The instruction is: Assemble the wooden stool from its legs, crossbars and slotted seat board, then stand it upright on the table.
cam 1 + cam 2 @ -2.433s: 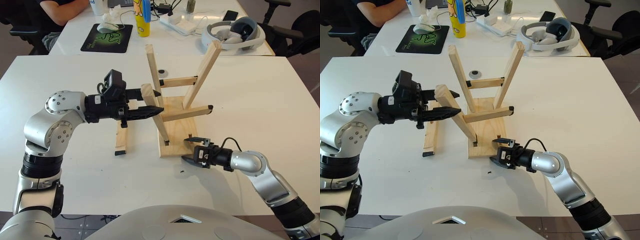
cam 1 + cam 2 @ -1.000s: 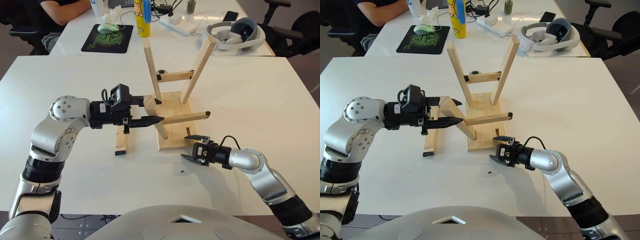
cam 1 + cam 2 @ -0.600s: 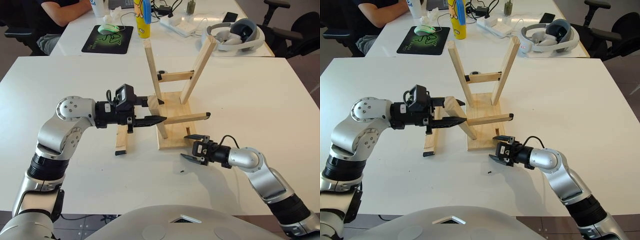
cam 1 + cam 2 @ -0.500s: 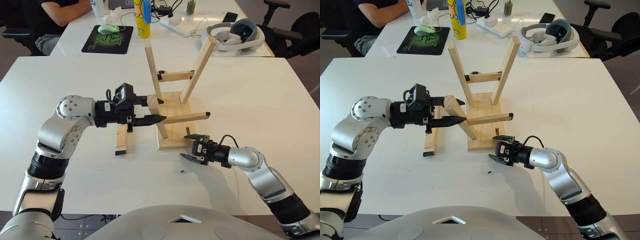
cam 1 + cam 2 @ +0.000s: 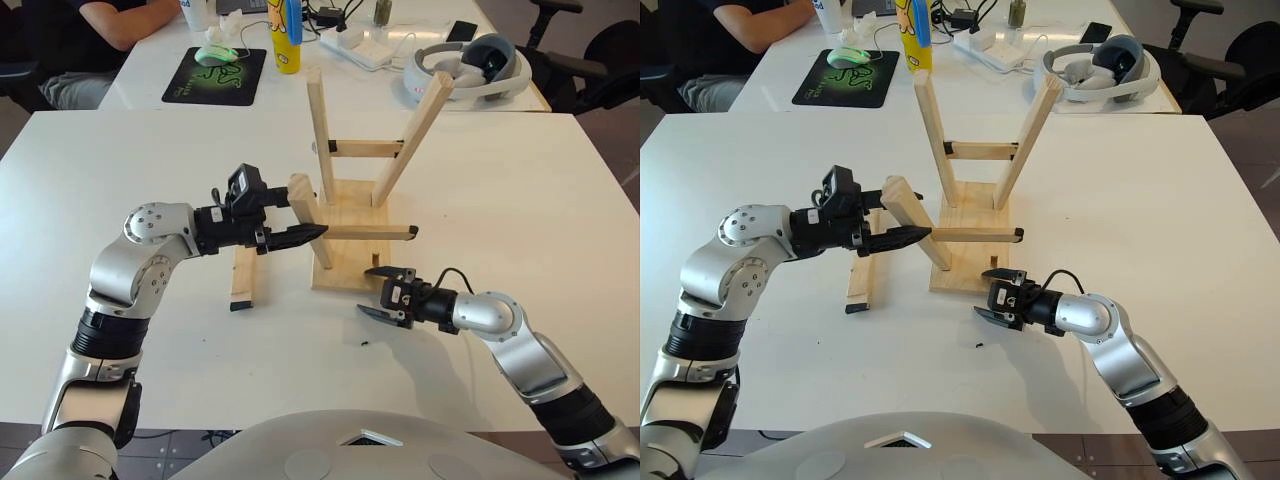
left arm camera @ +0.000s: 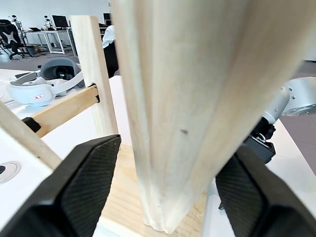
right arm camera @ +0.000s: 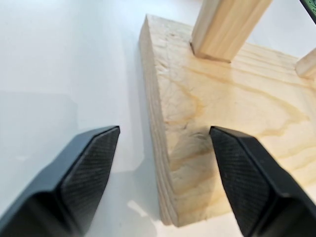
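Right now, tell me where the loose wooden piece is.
In the eye views the loose wooden piece lies flat on the table, on the robot's left of the seat board, under the left gripper opening around a stool leg.

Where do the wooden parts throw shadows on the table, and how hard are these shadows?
Right wrist view: the seat board throws a soft grey shadow with no sharp outline on the white table, along its thick edge. Left eye view: the light falls evenly from above, and the loose leg lying flat shows hardly any shadow beside it.
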`<state>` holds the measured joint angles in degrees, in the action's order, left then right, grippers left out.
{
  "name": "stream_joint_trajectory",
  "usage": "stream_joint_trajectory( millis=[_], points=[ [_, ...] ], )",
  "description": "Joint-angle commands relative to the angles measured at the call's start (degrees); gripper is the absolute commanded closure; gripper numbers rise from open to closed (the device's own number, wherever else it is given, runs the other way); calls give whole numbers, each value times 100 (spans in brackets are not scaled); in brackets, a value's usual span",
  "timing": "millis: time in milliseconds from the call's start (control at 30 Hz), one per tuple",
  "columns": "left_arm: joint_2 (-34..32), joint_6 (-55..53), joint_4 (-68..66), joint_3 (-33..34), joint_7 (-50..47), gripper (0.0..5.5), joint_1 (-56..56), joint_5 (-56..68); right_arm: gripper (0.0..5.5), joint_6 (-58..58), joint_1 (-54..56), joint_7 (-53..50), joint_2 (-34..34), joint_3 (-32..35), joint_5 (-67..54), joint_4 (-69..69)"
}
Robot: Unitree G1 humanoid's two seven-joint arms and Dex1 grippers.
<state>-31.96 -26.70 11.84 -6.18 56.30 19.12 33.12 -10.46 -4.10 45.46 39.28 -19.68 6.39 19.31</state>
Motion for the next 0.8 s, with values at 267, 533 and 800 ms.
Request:
stream_joint_trajectory(
  millis=[267, 533, 800],
  points=[
    [-193, -1144, 613, 1020, -312, 178, 345, 1209, 213, -175, -179, -71, -13, -182, 138, -152],
    [-361, -2399, 760, 2133, -1466, 221, 1528, 3275, 213, -153, -246, -173, -3, -216, 154, -207],
    [75, -2441, 638, 1920, -2296, 350, 1899, 3451, 213, -140, -140, -218, -107, -301, 177, -345]
  ],
)
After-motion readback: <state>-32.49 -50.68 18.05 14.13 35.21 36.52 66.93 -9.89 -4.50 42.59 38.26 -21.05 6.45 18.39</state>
